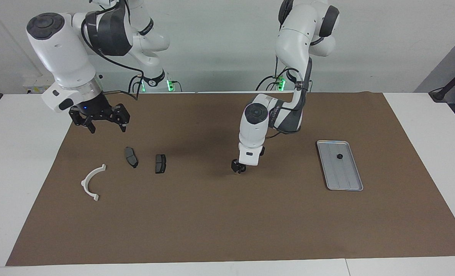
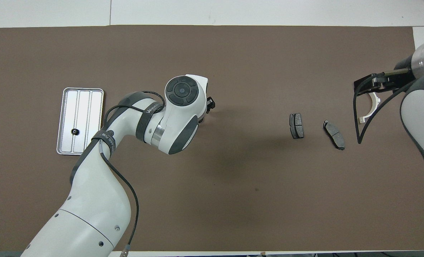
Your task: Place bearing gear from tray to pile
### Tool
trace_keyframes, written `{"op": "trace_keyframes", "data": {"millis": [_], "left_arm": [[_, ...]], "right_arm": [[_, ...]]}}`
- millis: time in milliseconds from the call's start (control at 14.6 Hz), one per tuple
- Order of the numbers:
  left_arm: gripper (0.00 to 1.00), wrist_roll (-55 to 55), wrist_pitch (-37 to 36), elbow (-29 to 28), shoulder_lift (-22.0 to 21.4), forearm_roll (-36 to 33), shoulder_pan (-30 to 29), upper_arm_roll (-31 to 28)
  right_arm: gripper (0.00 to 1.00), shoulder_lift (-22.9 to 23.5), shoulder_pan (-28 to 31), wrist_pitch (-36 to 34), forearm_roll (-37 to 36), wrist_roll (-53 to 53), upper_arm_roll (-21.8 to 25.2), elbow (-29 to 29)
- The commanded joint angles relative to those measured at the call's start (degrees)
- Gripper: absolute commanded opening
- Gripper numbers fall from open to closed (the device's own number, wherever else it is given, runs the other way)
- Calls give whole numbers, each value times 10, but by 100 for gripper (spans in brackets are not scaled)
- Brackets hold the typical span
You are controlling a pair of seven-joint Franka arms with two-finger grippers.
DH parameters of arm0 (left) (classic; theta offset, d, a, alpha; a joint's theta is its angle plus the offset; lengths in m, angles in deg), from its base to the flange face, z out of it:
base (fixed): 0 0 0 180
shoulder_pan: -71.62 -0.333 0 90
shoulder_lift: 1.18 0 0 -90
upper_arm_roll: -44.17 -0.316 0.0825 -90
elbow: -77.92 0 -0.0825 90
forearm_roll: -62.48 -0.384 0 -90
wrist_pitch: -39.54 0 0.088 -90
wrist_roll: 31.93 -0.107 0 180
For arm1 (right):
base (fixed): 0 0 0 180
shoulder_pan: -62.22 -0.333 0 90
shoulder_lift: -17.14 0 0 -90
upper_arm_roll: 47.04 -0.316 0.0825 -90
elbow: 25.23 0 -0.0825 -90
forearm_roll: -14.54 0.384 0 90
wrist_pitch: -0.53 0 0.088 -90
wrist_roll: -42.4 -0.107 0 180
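The brown mat [image 1: 227,214] is covering most of the table. The right arm is waiting, its right gripper [image 1: 104,122] hanging with fingers spread wide and holding nothing, over the mat's edge at its own end, above the white bracket [image 1: 91,181]. The left gripper [image 1: 238,167] is pointing down at the bare mat in the middle, between the pile and the tray [image 1: 349,180]; its fingers are parted wide, and nothing can be seen between them. The tray is lying at the left arm's end, its long axis running away from the robots, and is holding one small dark bearing gear [image 1: 339,156] in its nearer half. The two brake pads [image 1: 131,156] [image 1: 160,163] are lying side by side near the bracket.
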Motion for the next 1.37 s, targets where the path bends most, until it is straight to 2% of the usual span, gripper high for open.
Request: {"op": "trace_keyframes", "data": {"millis": [0, 137, 275, 480, 618, 892, 1167, 1304], "left_arm": [[76, -81, -76, -10, -44, -13, -41, -1], [74, -163, -109, -30, -76, -12, -78, 0], [74, -240, -105, -77, -119, -12, -130, 0], [74, -358, -99, -132, -160, -12, -198, 1], [74, -441, -80, -161, -173, -12, -241, 0], [74, -593, -40, -194, -185, -10, -328, 2], [71, -636, 78, -268, -198, -10, -348, 0], [71, -661, 82, -273, -199, -9, -350, 0]], "right_arm": [[98, -4, -22, 18, 5, -44, -1, -9], [97, 2, -43, 34, 5, -68, -1, -10], [98, 10, -64, 44, 5, -93, -1, -9], [98, 18, -105, 46, 14, -95, -3, -8], [98, 24, -144, 48, 51, -109, -4, -10], [97, 52, -200, 56, 51, -137, -4, -8], [97, 95, -225, 109, 50, -159, -4, -8], [97, 118, -250, 129, 41, -181, -4, -2]]}}
